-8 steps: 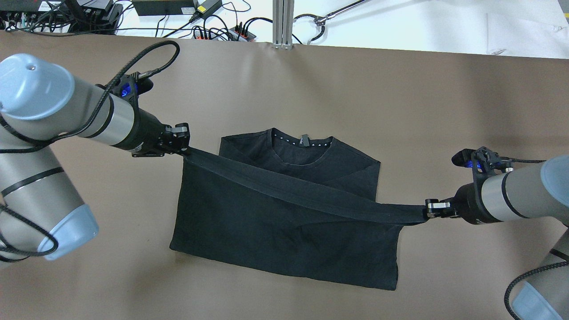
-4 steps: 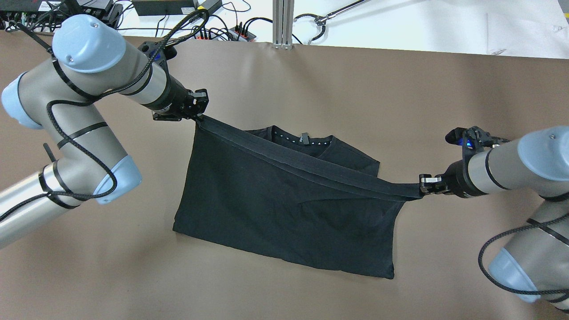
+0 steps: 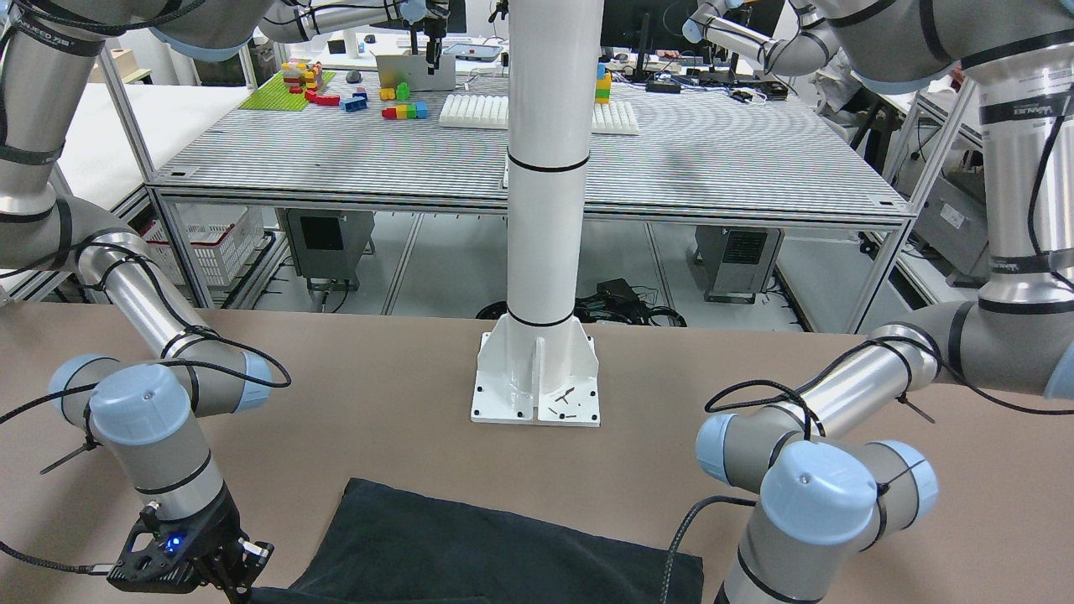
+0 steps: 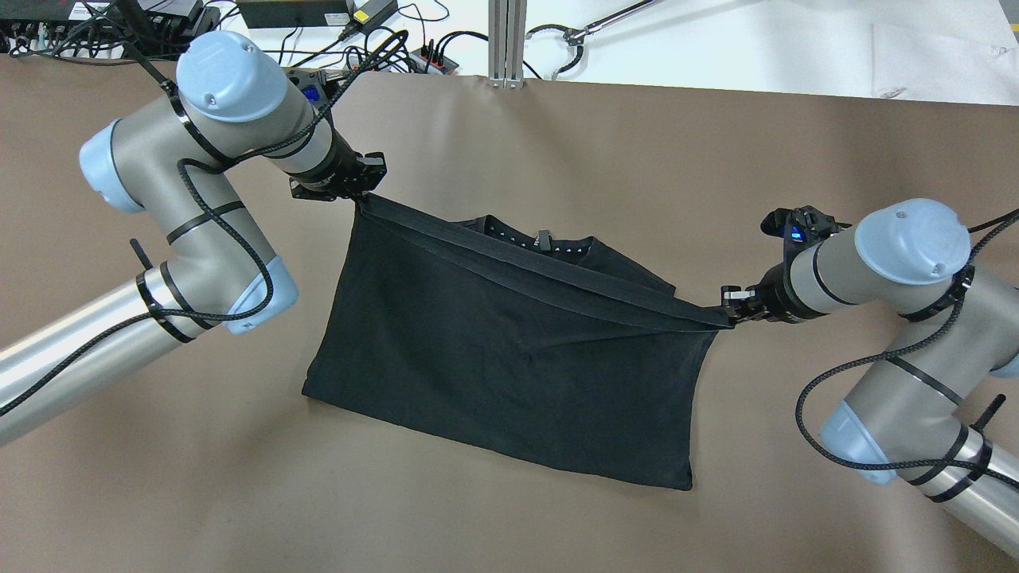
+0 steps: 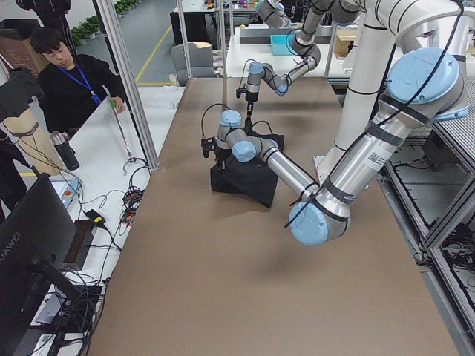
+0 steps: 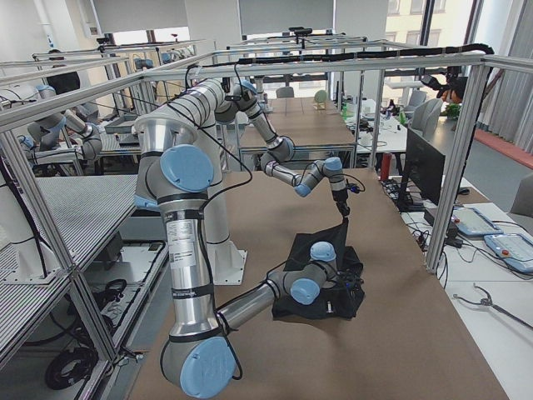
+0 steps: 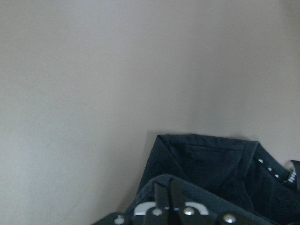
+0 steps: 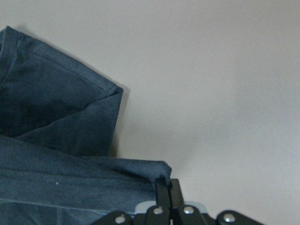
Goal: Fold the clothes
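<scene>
we see the black garment (image 4: 509, 358) in the middle of the brown table (image 4: 557, 135), its near part lying flat. its hemmed edge (image 4: 549, 280) is raised and drawn taut in a line from far left to nearer right, crossing above the collar (image 4: 569, 248), where a small loop tag (image 4: 544, 238) peeks out. our left gripper (image 4: 364, 193) is clenched on the left corner of that edge, fingers (image 7: 159, 199) pressed together over the cloth. our right gripper (image 4: 728, 312) pinches the right corner the same way, fingers (image 8: 161, 194) closed on a bunched fold. a folded sleeve (image 8: 70, 108) lies flat on the table just beyond.
</scene>
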Available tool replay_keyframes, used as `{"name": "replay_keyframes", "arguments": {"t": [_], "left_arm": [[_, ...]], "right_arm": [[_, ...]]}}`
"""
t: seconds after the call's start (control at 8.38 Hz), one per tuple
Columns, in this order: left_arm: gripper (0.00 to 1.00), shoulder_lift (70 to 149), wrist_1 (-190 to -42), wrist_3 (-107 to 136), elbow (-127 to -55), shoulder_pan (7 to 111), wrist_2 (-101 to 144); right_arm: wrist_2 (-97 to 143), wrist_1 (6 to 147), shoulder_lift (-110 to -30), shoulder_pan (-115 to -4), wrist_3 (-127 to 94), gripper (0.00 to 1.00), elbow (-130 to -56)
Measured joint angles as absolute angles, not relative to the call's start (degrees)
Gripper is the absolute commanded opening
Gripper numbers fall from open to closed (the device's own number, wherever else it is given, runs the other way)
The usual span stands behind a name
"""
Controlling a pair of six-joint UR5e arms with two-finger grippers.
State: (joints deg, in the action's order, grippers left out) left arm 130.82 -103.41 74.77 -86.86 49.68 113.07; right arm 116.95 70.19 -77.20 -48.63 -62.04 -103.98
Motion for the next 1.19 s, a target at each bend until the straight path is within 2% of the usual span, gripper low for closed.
{"name": "replay_keyframes", "arguments": {"t": [0.12, 0.24, 0.36, 0.83, 1.19], "left_arm": [[0.29, 131.6, -105.5, 74.3, -83.4, 49.1, 112.0], [0.76, 132.0, -108.4, 73.6, -80.1, 48.6, 111.2], [0.95, 132.1, -111.1, 72.0, -77.9, 48.2, 110.7], [0.95, 130.8, -114.2, 62.3, -79.1, 50.8, 117.0], [0.95, 122.4, -114.3, 61.7, -89.3, 50.2, 120.7]], "right_arm": [[116.4, 70.1, -76.4, -48.5, -61.6, 0.45, -102.5], [116.1, 70.0, -75.7, -48.4, -61.4, 0.89, -101.3], [116.0, 70.0, -74.7, -48.4, -61.3, 0.94, -100.4], [116.5, 70.3, -71.8, -48.9, -61.1, 0.94, -100.0], [116.3, 69.7, -72.0, -48.6, -61.0, 0.94, -100.1]]}}
